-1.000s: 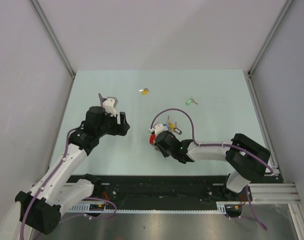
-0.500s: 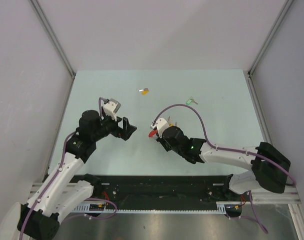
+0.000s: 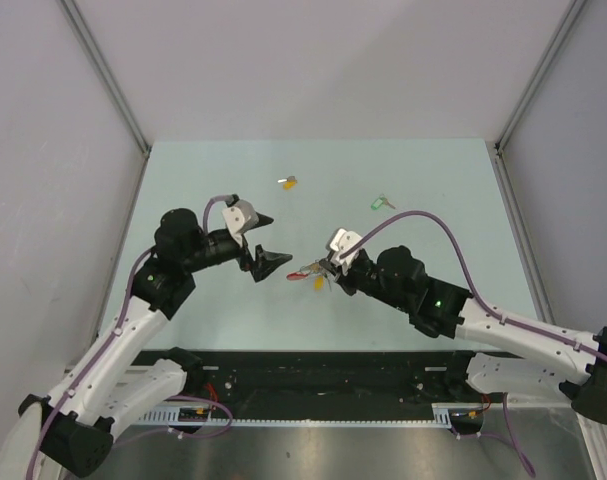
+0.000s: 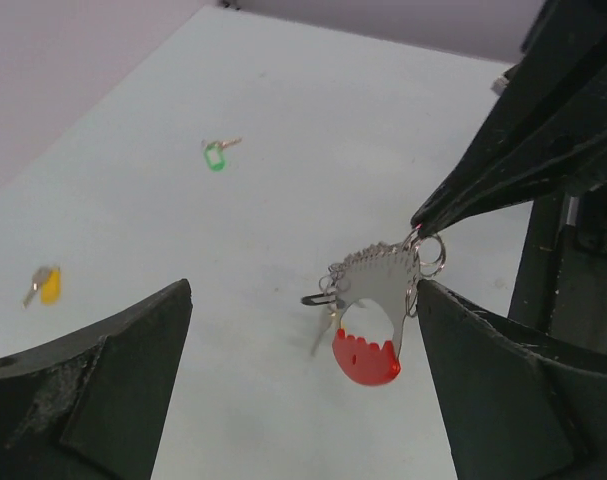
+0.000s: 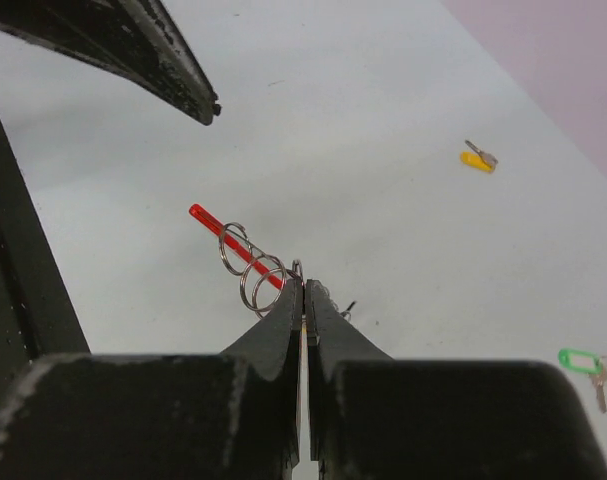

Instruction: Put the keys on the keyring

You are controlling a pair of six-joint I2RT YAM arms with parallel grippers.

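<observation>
My right gripper (image 3: 326, 268) is shut on the keyring (image 3: 308, 270), a grey metal piece with a red curved band and several wire rings, and holds it above the table. In the left wrist view the keyring (image 4: 378, 310) hangs between my open left fingers (image 4: 93, 390). In the right wrist view the keyring (image 5: 245, 258) sticks out past my shut right gripper (image 5: 304, 290). My left gripper (image 3: 264, 244) is open, just left of the keyring. The yellow-headed key (image 3: 289, 182) and the green-headed key (image 3: 382, 203) lie apart on the far table.
The pale green table (image 3: 433, 190) is walled by grey panels at the back and sides. A black rail (image 3: 323, 380) runs along the near edge. The two loose keys also show in the left wrist view: the green one (image 4: 216, 156) and the yellow one (image 4: 46, 285).
My right gripper has lifted the keyring off the table. My left gripper has turned toward it, moved right and opened wider.
</observation>
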